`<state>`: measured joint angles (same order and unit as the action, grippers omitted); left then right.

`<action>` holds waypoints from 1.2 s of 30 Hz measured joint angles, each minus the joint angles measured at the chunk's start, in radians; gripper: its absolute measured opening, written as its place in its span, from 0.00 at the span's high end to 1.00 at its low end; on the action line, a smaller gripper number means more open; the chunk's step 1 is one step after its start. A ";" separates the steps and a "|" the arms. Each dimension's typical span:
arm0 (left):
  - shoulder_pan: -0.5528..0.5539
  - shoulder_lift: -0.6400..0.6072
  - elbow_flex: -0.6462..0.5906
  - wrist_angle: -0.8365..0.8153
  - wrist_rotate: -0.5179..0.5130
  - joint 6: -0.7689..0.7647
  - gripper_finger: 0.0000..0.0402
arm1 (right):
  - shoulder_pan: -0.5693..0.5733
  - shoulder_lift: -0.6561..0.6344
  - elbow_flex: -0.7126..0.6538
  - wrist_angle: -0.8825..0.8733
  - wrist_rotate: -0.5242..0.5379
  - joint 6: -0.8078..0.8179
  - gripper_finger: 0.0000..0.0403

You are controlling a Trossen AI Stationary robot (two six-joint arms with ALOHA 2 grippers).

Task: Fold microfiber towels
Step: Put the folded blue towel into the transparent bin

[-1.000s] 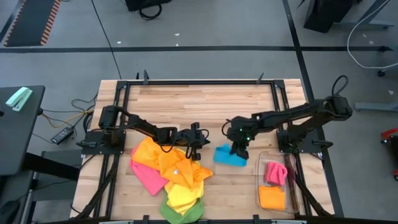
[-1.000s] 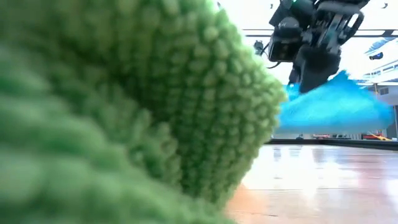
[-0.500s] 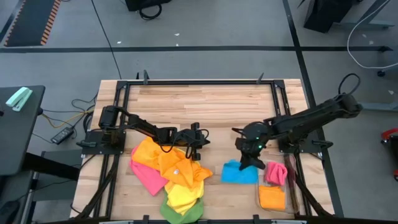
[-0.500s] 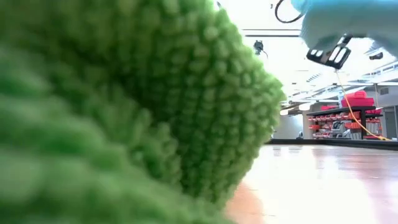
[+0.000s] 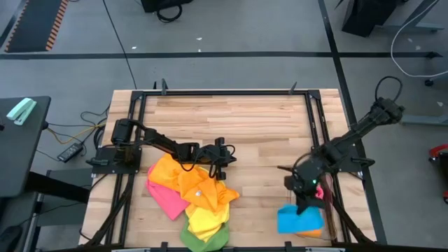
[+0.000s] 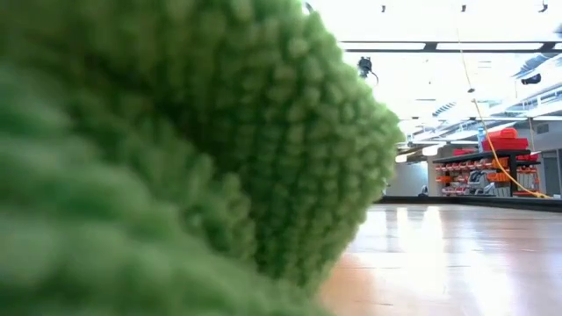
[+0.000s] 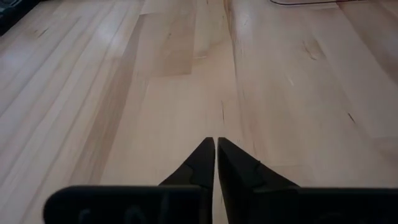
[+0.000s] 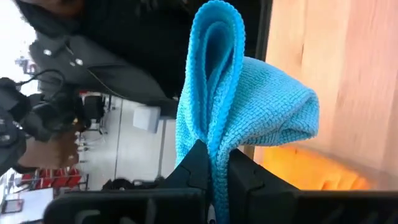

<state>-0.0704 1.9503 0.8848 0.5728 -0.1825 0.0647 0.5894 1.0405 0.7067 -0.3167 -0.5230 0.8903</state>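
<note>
Blue microfiber, folded double, hangs pinched in the right hand point(image 8: 211, 168), whose fingers are clamped tight on the blue towel point(image 5: 299, 219) so it holds its fold while it hangs above the clear bin point(image 5: 329, 210), just over the orange towel point(image 8: 311, 171) and beside a pink one point(image 5: 320, 194). Across the counter point(image 5: 231, 119) the left hand point(image 7: 216, 155) waits with fingers pressed together, holding nothing, at the unfolded pile point(image 5: 192, 196).

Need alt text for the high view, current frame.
Seen from above, the right gripper holds a folded blue towel over the clear bin at the table's front right. The left gripper rests shut beside a heap of towels on the wooden table.
</note>
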 joint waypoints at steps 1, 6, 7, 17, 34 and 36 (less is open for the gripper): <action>0.000 0.000 0.000 0.000 0.000 0.000 0.94 | 0.027 0.000 0.000 -0.008 0.024 0.032 0.94; 0.000 0.000 0.000 0.001 0.000 0.000 0.97 | 0.156 -0.002 0.000 -0.011 0.098 0.156 0.94; 0.000 0.000 0.000 0.001 0.000 0.000 0.97 | 0.181 -0.002 0.000 -0.012 0.122 0.168 0.94; -0.002 0.000 0.000 0.000 0.000 -0.026 0.93 | 0.336 0.000 -0.077 0.051 0.285 0.391 0.94; -0.002 0.000 0.000 -0.004 0.000 -0.027 0.94 | 0.343 0.104 -0.180 0.026 0.272 0.483 0.94; -0.002 0.000 0.000 -0.004 0.000 -0.027 0.93 | 0.343 0.130 -0.180 0.028 0.228 0.502 0.94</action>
<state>-0.0723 1.9503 0.8848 0.5690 -0.1822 0.0380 0.9321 1.1707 0.5270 -0.2885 -0.2950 1.3920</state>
